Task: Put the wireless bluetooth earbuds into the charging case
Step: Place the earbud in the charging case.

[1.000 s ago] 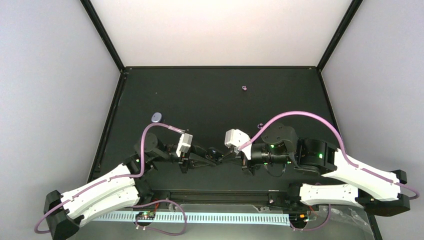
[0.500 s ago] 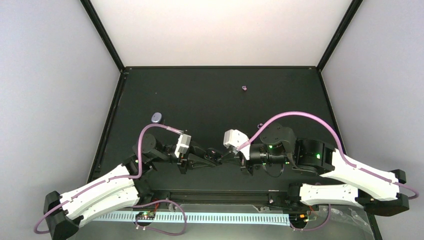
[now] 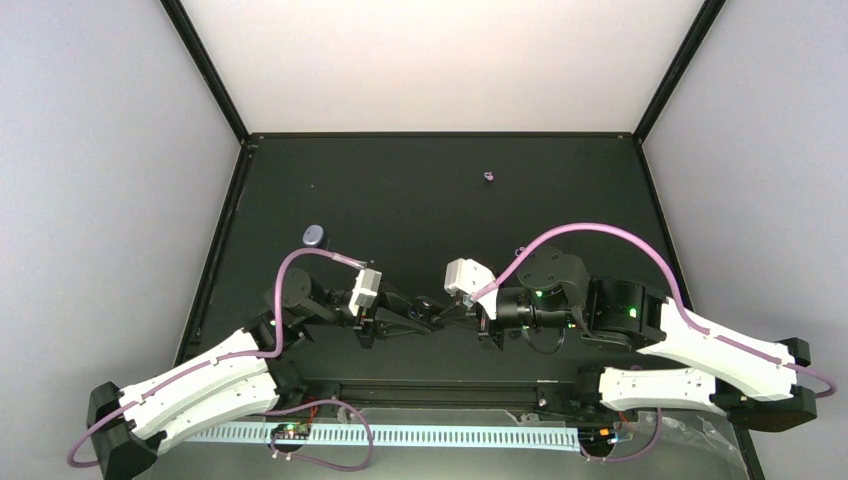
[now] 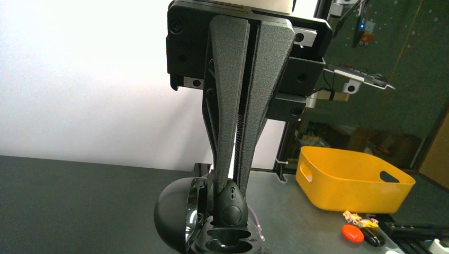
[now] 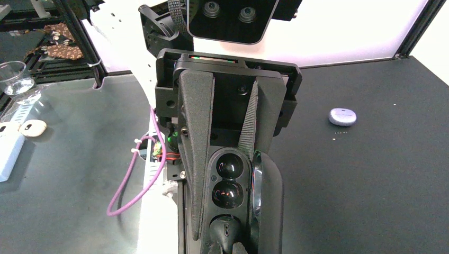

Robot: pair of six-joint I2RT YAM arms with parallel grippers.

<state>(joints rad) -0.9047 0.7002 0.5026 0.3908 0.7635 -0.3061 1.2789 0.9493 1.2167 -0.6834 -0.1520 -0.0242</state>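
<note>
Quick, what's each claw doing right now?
Left gripper: closed on an earbud.
Right gripper: closed on the open charging case.

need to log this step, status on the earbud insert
left gripper shut on dark earbud, just over the open charging case. right gripper shut on the case. earbud not yet seated; nothing between it and the sockets.

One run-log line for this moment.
left hand shut on earbud | right hand shut on charging case, lid open | earbud held over case
</note>
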